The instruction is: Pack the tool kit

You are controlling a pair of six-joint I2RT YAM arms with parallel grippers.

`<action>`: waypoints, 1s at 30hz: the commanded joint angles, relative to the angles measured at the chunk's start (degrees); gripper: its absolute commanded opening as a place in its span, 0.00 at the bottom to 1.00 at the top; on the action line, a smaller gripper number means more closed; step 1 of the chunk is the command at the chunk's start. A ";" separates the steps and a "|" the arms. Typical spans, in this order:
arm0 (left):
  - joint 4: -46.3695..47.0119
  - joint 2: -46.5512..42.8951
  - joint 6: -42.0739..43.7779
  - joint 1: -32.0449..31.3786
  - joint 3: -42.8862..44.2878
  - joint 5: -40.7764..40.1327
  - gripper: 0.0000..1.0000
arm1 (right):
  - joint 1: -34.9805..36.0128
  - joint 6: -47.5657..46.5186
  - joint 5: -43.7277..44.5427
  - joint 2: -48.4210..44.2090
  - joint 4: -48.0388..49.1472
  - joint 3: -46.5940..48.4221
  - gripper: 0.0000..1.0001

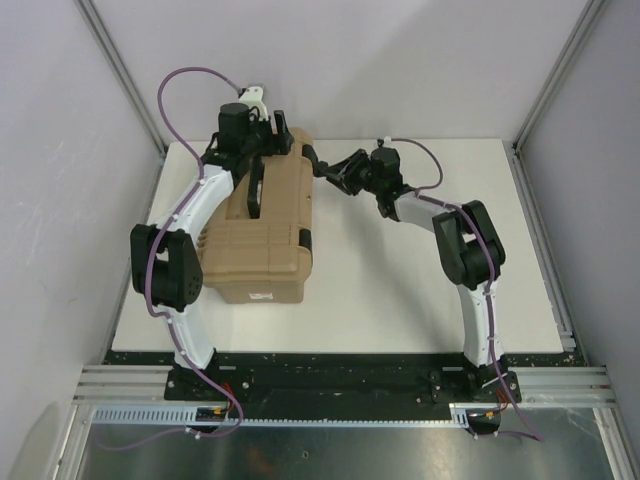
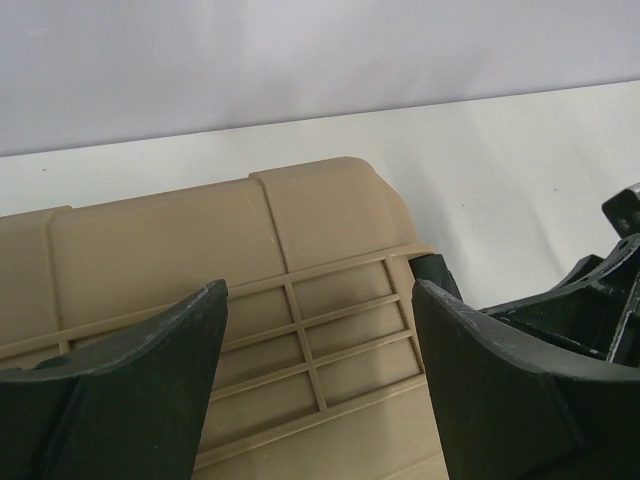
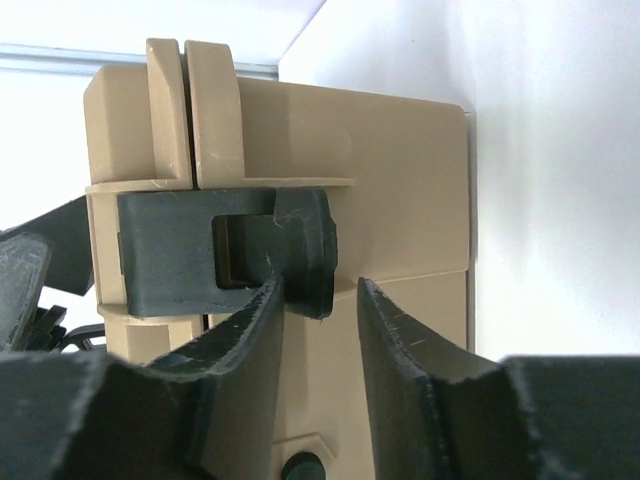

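At the near edge of the white bench [image 1: 400, 300] both arms are bolted down, and each bends away toward the far half of the surface. Left of centre lies the large tan plastic toolbox [image 1: 265, 240]. Its lid is down and its black carry handle [image 1: 255, 188] lies flat on top. No loose tools show anywhere, so they are probably packed inside, though the closed lid hides them. I judge the task to be near its end, with only the fastening left.

Further back, the right claw [image 3: 320, 290] comes in from the right at the box's right side, near its far end, and points at a black plastic latch [image 3: 225, 255] that bridges the seam between lid and body. Its fingers stand partly apart. One fingertip [image 3: 262, 305] touches the underside of the latch's hanging tab, while the other is clear of it, so nothing is clamped. That position suits pushing or pinching the tab to snap it home.

Farthest of all, the left claw [image 2: 318, 300] hangs over the far end of the toolbox with its fingers wide apart above the ribbed tan corner, gripping nothing. It is probably placed there to steady the box against the sideways push of the latching. Whether its fingers touch the plastic, I cannot tell.
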 commanded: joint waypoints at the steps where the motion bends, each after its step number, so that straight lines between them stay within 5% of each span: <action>1: -7.83 0.32 0.46 -0.32 -2.04 -0.76 0.80 | -0.19 -10.07 6.21 -1.93 -18.65 2.78 0.34; 9: -7.81 -0.06 1.05 -0.64 -3.13 -2.69 0.80 | 0.20 -27.98 20.30 0.83 -43.99 21.72 0.24; 17: -7.85 -0.97 1.08 -1.10 -3.84 -4.35 0.80 | 1.78 -37.77 25.84 8.14 -59.91 42.34 0.20; 21: -7.86 -1.85 0.99 -1.18 -4.79 -5.19 0.80 | 2.89 -40.28 25.87 15.30 -69.00 55.43 0.11; 30: -7.86 -2.48 -0.15 -1.48 -6.61 -5.37 0.80 | 4.78 -43.23 25.53 15.15 -68.98 54.14 0.00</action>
